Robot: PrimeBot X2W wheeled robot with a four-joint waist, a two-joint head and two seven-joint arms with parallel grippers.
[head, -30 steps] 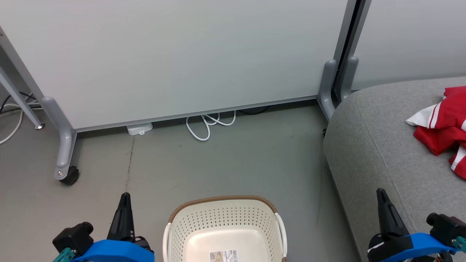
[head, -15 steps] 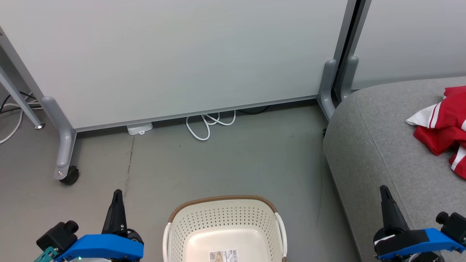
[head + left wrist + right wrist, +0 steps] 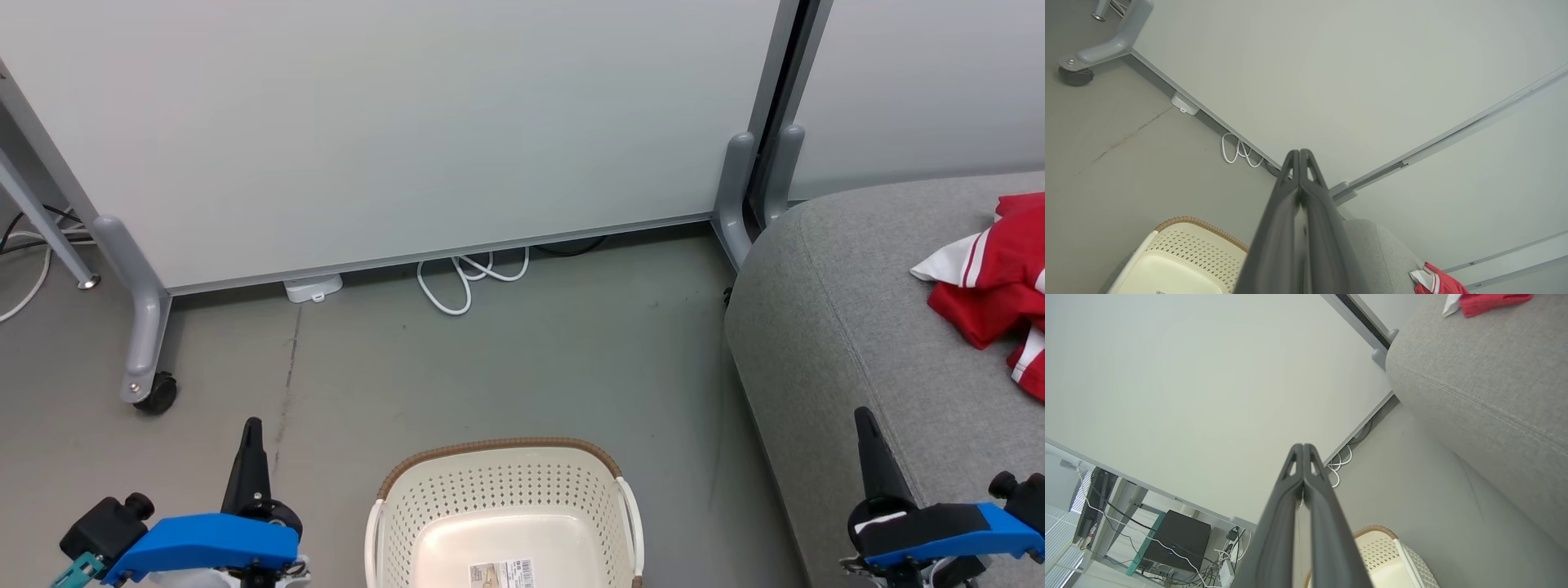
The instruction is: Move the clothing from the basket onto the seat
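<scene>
**Both pairs of fingers closed; clothing on seat**

Fingers of the left gripper (image 3: 247, 445) are pressed together and empty, over the floor (image 3: 506, 367) to the left of the basket (image 3: 498, 447). Fingers of the right gripper (image 3: 865, 433) are likewise together and empty, over the near edge of the seat (image 3: 824, 327). The basket stands on the floor between the grippers. The red clothing (image 3: 992, 286) lies bunched on the seat, well apart from the basket.
</scene>
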